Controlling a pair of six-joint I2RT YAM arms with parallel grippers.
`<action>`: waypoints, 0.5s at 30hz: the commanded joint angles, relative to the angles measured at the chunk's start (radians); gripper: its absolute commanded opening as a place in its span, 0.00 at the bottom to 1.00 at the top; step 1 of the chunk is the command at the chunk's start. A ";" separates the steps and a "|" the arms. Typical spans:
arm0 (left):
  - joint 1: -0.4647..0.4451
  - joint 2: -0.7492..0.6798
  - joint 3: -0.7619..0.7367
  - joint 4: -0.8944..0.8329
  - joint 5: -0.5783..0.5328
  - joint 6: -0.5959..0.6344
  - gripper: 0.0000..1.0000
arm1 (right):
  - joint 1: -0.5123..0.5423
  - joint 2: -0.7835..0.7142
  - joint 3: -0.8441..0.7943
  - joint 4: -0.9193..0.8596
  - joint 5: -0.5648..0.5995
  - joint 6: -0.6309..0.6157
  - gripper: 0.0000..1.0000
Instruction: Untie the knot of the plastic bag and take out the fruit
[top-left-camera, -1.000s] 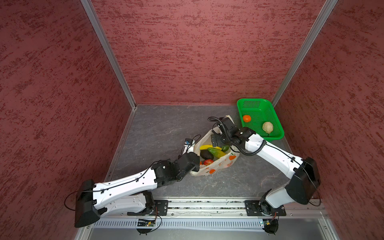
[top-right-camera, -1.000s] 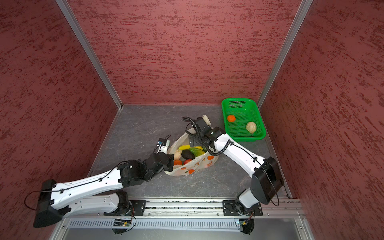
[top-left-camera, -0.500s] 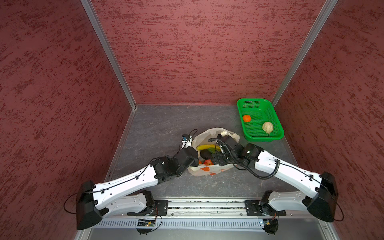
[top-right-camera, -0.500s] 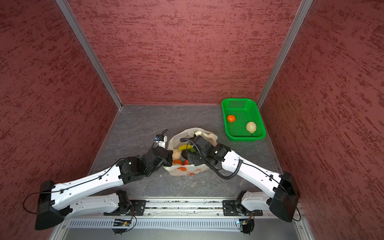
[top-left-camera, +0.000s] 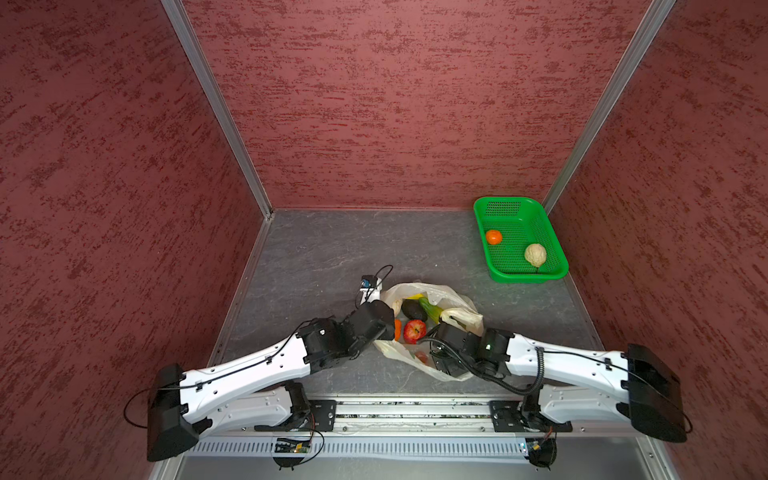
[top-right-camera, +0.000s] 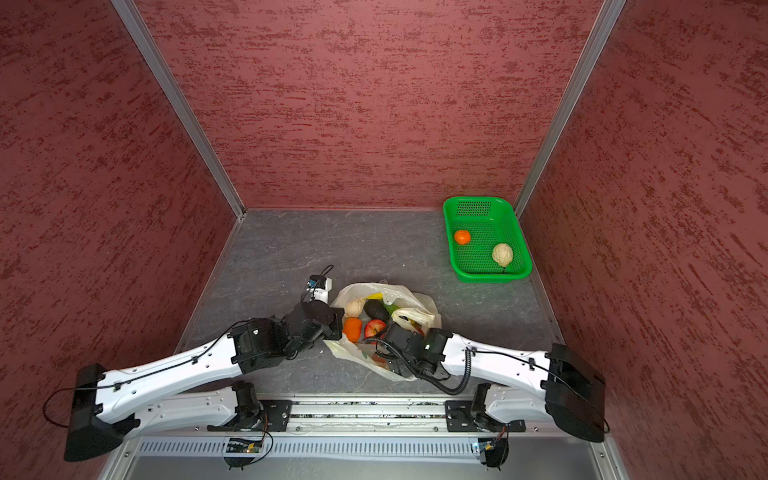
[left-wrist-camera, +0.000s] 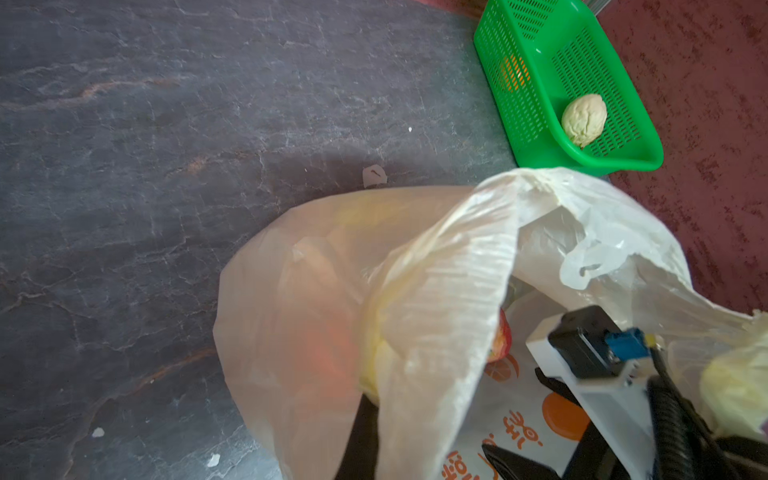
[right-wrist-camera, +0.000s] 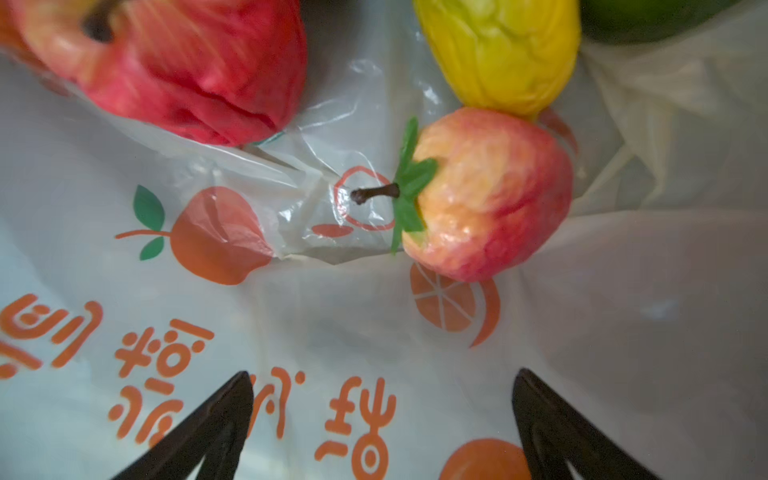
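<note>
**Knot stage:** judged complete. No knot shows in any view, and the plastic bag lies with its mouth gaping at the 6 o'clock side of the tabletop. A loose handle loop flops over its 3 o'clock rim.

**Removal stage:** partly done. The green basket, at about 1 o'clock from the bag and well apart from it, holds two pieces: an orange and a cream bumpy fruit.

**In the bag:**
- Both top views show a red apple, a dark avocado, an orange piece, a cream piece and a yellow-green piece.
- The right wrist view adds a smaller red-yellow apple on the printed film, just beside a yellow bumpy fruit.

**Grippers:**
- The left gripper is clenched on the bag's 9 o'clock rim, with the film drawn taut over it, and holds the mouth open.
- The right gripper has its jaws spread wide and empty. It is inside the bag from 5 o'clock, lined up on the smaller apple but apart from it.

**Judgement:** the bulk of the emptying is left — at least six pieces to go.
</note>
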 joint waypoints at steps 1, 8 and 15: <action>-0.044 -0.021 -0.042 -0.077 -0.041 -0.046 0.00 | 0.010 0.031 0.014 0.059 0.004 0.046 0.98; -0.120 -0.029 -0.077 -0.113 -0.108 -0.071 0.00 | 0.011 0.026 0.139 0.003 -0.017 0.042 0.99; -0.147 -0.027 -0.059 -0.039 -0.191 -0.037 0.00 | 0.012 0.095 0.253 0.021 -0.052 0.033 0.99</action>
